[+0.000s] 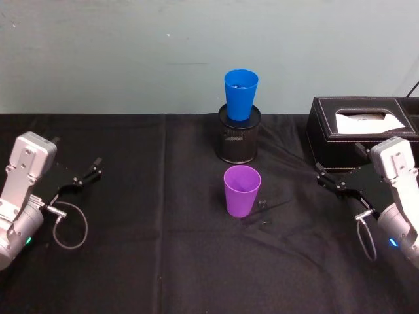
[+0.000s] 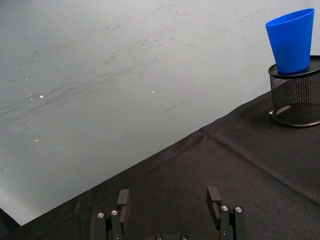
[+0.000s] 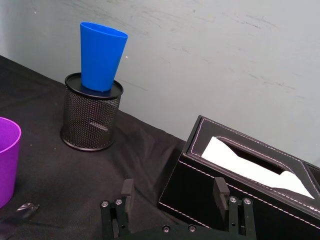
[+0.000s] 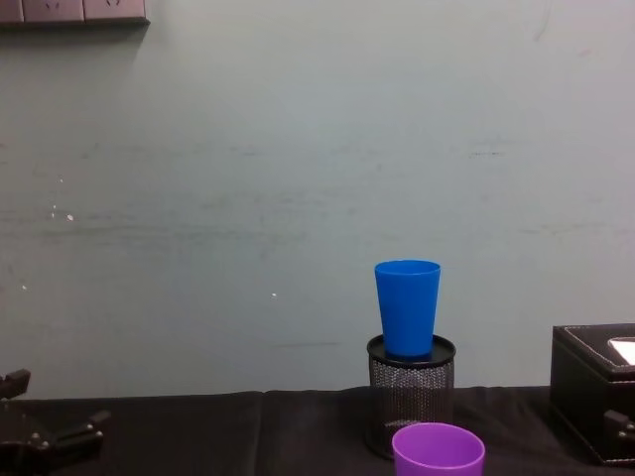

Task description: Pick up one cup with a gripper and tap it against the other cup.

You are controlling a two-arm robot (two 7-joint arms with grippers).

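Note:
The purple cup (image 1: pixel 242 190) stands upright on the black cloth at the table's middle, also seen at the edge of the right wrist view as a purple cup (image 3: pixel 7 160) and low in the chest view (image 4: pixel 438 451). Behind it the blue cup (image 1: pixel 240 93) stands upright on top of an upturned black mesh pen holder (image 1: pixel 239 135). My right gripper (image 1: pixel 334 183) hovers at the right, well apart from both cups, its jaws open and empty (image 3: pixel 173 192). At the far left my left gripper (image 1: pixel 82 178) hovers open and empty (image 2: pixel 169 200).
A black tissue box (image 1: pixel 361 127) sits at the back right, just behind the right gripper. Small dark bits (image 1: pixel 265 210) lie on the cloth right of the purple cup. A pale wall runs behind the table. Open cloth lies between each gripper and the cups.

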